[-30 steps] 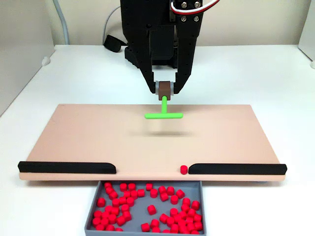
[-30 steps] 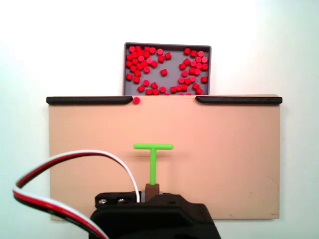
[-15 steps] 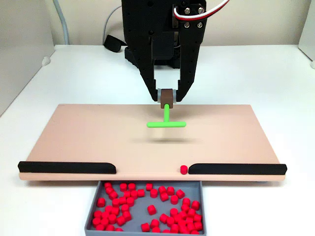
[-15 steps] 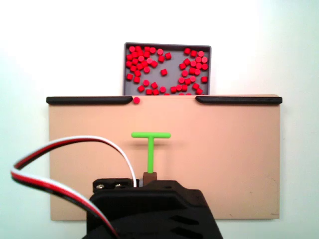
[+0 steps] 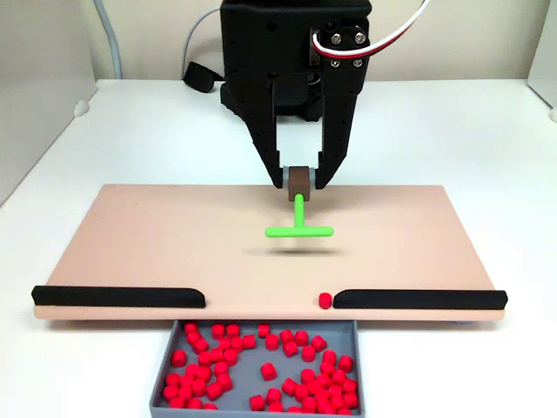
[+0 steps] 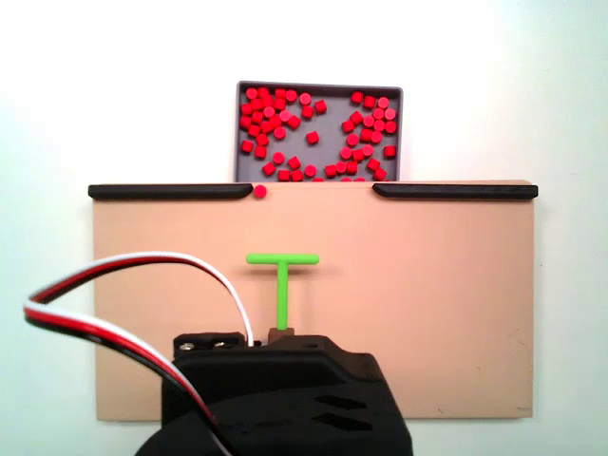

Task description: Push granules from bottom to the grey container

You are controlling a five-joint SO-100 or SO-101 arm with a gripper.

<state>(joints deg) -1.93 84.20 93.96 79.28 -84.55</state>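
My black gripper (image 5: 298,180) is shut on the brown block at the stem end of a green T-shaped pusher (image 5: 299,223), whose crossbar hovers over the middle of the tan board (image 5: 157,235). The pusher (image 6: 282,275) points at the gap between two black strips. One red granule (image 5: 325,300) sits on the board's edge beside the end of a black strip (image 5: 418,299); in another fixed view the granule (image 6: 259,191) lies ahead and left of the crossbar. Many red granules (image 6: 313,133) fill the grey container (image 6: 319,88) below the gap; the container (image 5: 165,374) is also in a fixed view.
A second black strip (image 5: 117,296) lines the board's other front corner. The arm's black body (image 6: 275,399) and its red, white and black cable (image 6: 114,313) cover the board's near side in a fixed view. White table surrounds the board.
The gripper and green pusher have advanced across the board toward the container gap and shifted slightly sideways toward the lone granule. The granules have not moved.
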